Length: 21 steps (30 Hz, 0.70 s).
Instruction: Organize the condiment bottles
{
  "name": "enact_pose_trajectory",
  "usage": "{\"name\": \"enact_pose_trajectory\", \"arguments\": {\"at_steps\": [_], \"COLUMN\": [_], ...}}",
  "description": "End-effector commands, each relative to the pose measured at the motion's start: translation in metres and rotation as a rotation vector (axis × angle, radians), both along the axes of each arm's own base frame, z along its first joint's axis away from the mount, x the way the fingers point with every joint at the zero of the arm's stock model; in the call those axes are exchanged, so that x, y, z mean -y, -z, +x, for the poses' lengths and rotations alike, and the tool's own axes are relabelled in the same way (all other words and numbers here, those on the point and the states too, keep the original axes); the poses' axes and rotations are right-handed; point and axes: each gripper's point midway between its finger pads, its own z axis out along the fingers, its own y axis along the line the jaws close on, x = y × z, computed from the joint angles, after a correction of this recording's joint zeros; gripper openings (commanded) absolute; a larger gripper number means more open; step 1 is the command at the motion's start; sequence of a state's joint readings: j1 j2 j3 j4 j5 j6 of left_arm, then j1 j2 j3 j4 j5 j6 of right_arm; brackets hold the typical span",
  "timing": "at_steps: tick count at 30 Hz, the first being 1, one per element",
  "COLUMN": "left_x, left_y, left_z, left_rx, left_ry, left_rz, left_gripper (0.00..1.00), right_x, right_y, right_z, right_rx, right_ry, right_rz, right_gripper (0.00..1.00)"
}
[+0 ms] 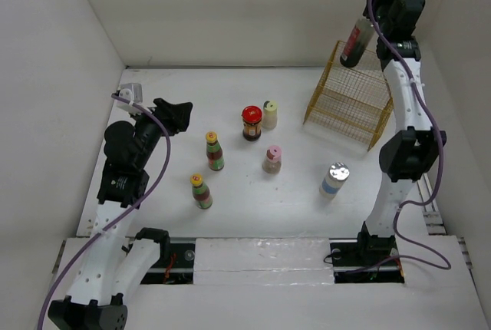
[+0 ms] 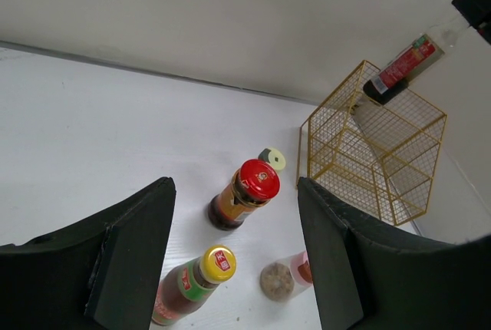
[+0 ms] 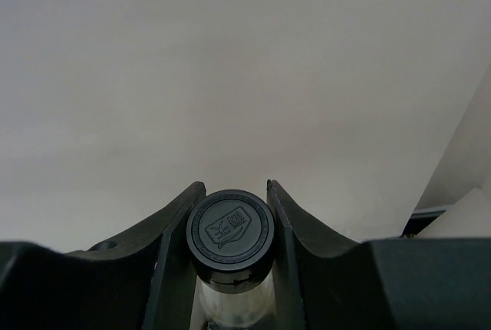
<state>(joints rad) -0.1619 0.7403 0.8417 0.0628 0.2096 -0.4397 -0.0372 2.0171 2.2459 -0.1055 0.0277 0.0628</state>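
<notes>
- Now, top view: your right gripper [image 1: 371,29] is clenched on the tall dark bottle [image 1: 354,44]. It holds the bottle tilted above the far side of the yellow wire basket [image 1: 345,103].
- The other condiments stand on the table [image 1: 253,219], well apart from the basket: red-lidded jar [image 1: 252,123], cream bottle [image 1: 269,114], pink-capped bottle [image 1: 271,160], silver-lidded bottle [image 1: 334,180] and two yellow-capped bottles [image 1: 215,151].
- Your left gripper [image 1: 178,111] sits to their left.
- Left wrist view: the left jaws stand apart with nothing between them. The red-lidded jar and one yellow-capped bottle are in line ahead. The dark bottle's base hangs at the basket's upper far edge; you cannot tell whether it touches the wire.
- Right wrist view: both fingers press the neck just under the black cap, and the body is hidden below.
- Handling, as a judgement: the bottle looks rigid, smooth and bottom-heavy. Held this high on the neck it may swing or slip, so lower it slowly. For the rest, grip the neck below the cap.
</notes>
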Motion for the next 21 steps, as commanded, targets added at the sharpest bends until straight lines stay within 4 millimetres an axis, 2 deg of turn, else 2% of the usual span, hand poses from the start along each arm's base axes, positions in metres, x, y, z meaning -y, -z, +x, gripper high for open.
{"name": "enact_pose_trajectory", "arguments": {"at_steps": [1,2,5,9,10,11,12,13,15,17,21], "left_x": [0.001,0.001,0.0,-0.001,-0.001,-0.001,-0.001,-0.001,0.001,0.0,0.0], "left_y": [-0.018,-0.018,-0.021,-0.018,-0.018,-0.021,-0.021,-0.021,-0.018,-0.024,-0.024], "left_z": [-0.001,-0.001,-0.003,-0.003,-0.003,-0.005,-0.005,-0.005,-0.004,-0.007,-0.007], "left_rx": [0.06,0.06,0.069,0.06,0.06,0.069,0.069,0.069,0.06,0.081,0.081], "left_ry": [0.006,0.006,0.006,-0.004,-0.004,-0.004,-0.004,-0.004,0.009,0.009,0.009], "left_rz": [-0.007,-0.007,-0.009,-0.008,-0.008,-0.009,-0.009,-0.009,-0.007,-0.01,-0.01], "left_gripper": [0.61,0.61,0.61,0.61,0.61,0.61,0.61,0.61,0.61,0.61,0.61], "right_x": [-0.018,-0.018,-0.021,-0.026,-0.031,-0.028,-0.033,-0.031,-0.03,-0.027,-0.027], "right_y": [-0.052,-0.033,-0.019,0.014,0.018,0.026,0.025,0.039,0.054,0.066,0.081], "right_z": [-0.013,-0.008,-0.005,0.0,-0.001,0.0,-0.002,-0.003,-0.001,-0.003,-0.002], "right_rx": [0.203,0.164,0.154,0.096,0.086,0.075,0.087,0.062,0.038,0.017,-0.007], "right_ry": [-0.002,-0.002,0.011,0.009,0.0,0.017,0.01,0.02,0.029,0.041,0.041], "right_rz": [-0.018,-0.018,-0.021,-0.021,-0.02,-0.018,-0.026,-0.025,-0.025,-0.025,-0.027], "right_gripper": [0.0,0.0,0.0,0.0,0.0,0.0,0.0,0.0,0.0,0.0,0.02]}}
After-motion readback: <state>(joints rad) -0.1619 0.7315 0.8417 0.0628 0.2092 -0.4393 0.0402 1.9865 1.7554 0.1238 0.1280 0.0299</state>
